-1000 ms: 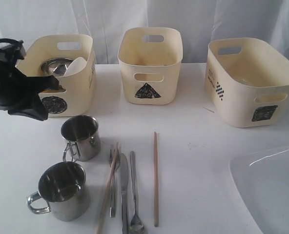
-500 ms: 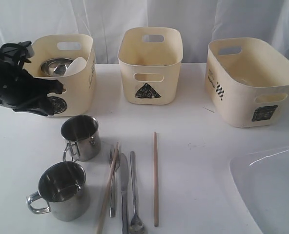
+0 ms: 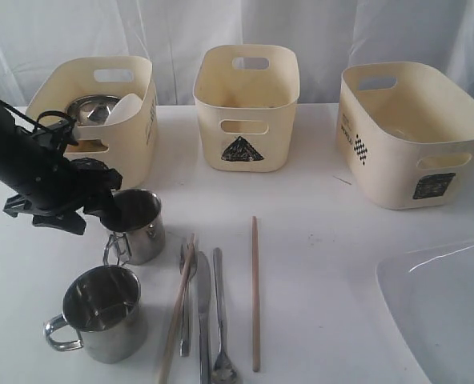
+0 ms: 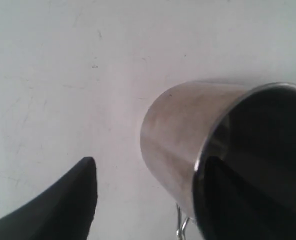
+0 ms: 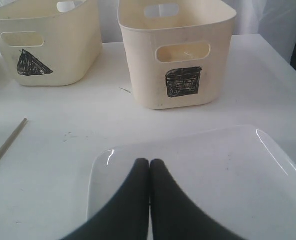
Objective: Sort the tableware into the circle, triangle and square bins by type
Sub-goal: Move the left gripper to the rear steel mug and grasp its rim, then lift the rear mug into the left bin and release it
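Left claw (image 3: 115, 210) is spread wide at the far mug (image 3: 145, 240), straddling the rim on the side facing my arm. In the wrist view one black finger (image 4: 80, 200) hangs outside the wall over bare table (image 3: 325, 208). The other looks to be inside the cup, dark on dark, so I can't be sure of its tip. Nothing is pinched yet.

What matters is that thin steel wall standing upright between the fingers. I'd judge a straight close would catch it, provided the wire handle (image 3: 115, 250), which sticks out toward the camera side, stays out of the pads. Polished steel is slick, so I'd expect the mug to swing once lifted.

Circle bin (image 3: 133, 152) sits just behind the mug, matte cream plastic with a bowl (image 3: 93, 108) inside. The near mug (image 3: 101, 312) stands apart, closer to the camera. Triangle bin (image 3: 245, 112) and square bin (image 3: 405, 152) lie well off to the right.

Right claw (image 5: 149, 162) is pressed together, empty, over a glossy white plate (image 5: 213, 175), far from both mugs. So this one is the left arm's job.
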`<state>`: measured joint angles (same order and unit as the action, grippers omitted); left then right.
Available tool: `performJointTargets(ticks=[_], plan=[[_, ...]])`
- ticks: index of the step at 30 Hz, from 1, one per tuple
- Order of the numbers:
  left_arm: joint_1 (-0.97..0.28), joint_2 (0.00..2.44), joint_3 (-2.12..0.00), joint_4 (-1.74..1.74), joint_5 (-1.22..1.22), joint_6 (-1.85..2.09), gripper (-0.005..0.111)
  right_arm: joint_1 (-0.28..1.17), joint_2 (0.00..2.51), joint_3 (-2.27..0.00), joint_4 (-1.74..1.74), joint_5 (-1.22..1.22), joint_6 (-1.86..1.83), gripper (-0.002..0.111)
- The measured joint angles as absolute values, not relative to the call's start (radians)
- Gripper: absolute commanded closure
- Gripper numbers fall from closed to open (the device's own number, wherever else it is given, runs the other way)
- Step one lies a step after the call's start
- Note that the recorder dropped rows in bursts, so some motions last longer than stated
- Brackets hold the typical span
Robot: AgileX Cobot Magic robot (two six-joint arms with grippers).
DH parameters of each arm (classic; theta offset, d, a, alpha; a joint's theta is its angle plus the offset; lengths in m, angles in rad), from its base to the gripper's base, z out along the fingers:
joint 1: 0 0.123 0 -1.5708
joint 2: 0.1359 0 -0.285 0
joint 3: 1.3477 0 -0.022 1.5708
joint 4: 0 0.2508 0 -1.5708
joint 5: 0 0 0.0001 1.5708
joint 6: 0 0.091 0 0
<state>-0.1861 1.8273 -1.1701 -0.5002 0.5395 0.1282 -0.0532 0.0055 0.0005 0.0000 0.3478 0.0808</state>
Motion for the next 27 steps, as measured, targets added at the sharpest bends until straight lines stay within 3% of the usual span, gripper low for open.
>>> performJointTargets(ticks=[1, 5, 6, 16, 27], plan=[[-0.186, 1.833, -1.170, -0.500, 0.539, 0.130, 0.056, -0.053, 0.005, 0.000, 0.000, 0.348, 0.081, 0.108], [-0.186, 1.845, -1.170, -0.503, 0.533, 0.132, 0.103, -0.053, 0.005, 0.000, 0.000, 0.348, 0.081, 0.108], [-0.186, 1.845, -1.170, -0.503, 0.531, 0.134, 0.106, -0.053, 0.005, 0.000, 0.000, 0.348, 0.081, 0.108], [-0.186, 1.779, -1.170, -0.448, 0.513, 0.140, 0.107, -0.053, 0.005, 0.000, 0.000, 0.348, 0.083, 0.108], [-0.186, 1.405, -1.251, -0.249, 0.591, 0.169, 0.107, -0.053, 0.005, 0.000, 0.000, 0.348, 0.083, 0.108]])
